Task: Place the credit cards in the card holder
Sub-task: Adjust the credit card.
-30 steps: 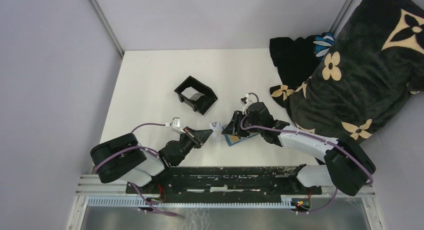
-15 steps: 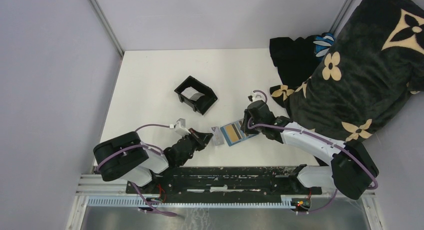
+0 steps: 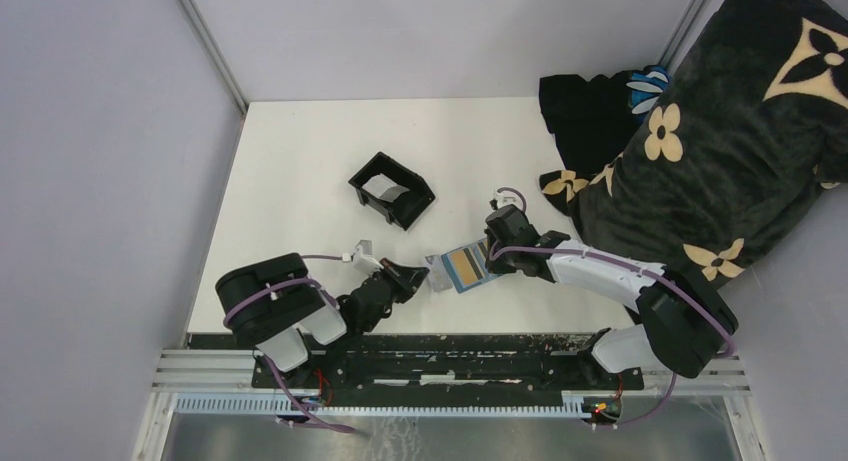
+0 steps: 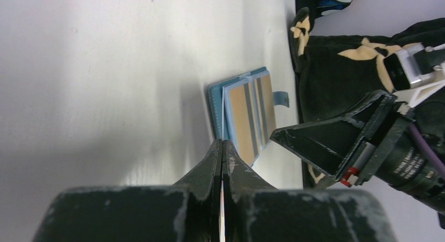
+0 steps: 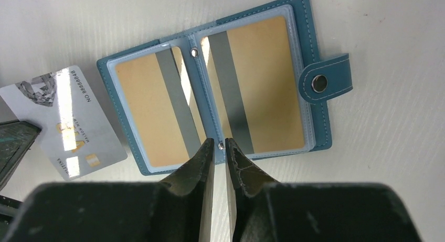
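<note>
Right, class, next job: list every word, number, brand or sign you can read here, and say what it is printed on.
"NO 8888..." on the credit card, near one corner; a run of eights, last digits unsure.
Smaller line beside it on that card: too small to read.
White lettering on the right arm's black wrist barrel: blurred.
The card holder shows no text.

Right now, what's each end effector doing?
Left end effector: closed on a credit card.
Right end effector: nearly closed at the card holder; grip cannot be told.
</note>
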You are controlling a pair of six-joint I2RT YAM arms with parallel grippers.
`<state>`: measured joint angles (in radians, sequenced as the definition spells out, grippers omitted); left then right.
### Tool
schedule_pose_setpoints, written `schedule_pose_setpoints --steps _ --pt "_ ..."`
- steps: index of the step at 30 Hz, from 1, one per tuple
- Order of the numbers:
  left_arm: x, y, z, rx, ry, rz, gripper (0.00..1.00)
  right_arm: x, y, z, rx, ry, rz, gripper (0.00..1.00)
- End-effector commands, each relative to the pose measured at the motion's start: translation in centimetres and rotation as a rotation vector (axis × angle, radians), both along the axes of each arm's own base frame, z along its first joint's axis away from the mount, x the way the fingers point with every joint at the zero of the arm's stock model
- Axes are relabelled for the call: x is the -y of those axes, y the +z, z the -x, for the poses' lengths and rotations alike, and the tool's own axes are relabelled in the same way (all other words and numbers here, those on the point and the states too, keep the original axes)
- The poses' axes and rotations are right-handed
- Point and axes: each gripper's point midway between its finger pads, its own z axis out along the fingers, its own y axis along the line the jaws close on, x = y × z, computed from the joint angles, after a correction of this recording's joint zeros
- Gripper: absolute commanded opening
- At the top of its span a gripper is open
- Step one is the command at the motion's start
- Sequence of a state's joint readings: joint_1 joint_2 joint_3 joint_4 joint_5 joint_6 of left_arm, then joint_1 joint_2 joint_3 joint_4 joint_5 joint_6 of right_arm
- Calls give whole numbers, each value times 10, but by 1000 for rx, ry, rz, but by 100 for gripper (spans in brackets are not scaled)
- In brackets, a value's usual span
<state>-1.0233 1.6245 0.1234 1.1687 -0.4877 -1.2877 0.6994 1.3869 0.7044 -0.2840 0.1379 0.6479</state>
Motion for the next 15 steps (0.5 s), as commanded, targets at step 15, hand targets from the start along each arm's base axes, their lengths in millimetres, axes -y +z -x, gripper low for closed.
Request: schedule_pose_setpoints --steps 15 --pt "18 30 -9 23 15 150 3 -10 5 -15 48 11 -15 18"
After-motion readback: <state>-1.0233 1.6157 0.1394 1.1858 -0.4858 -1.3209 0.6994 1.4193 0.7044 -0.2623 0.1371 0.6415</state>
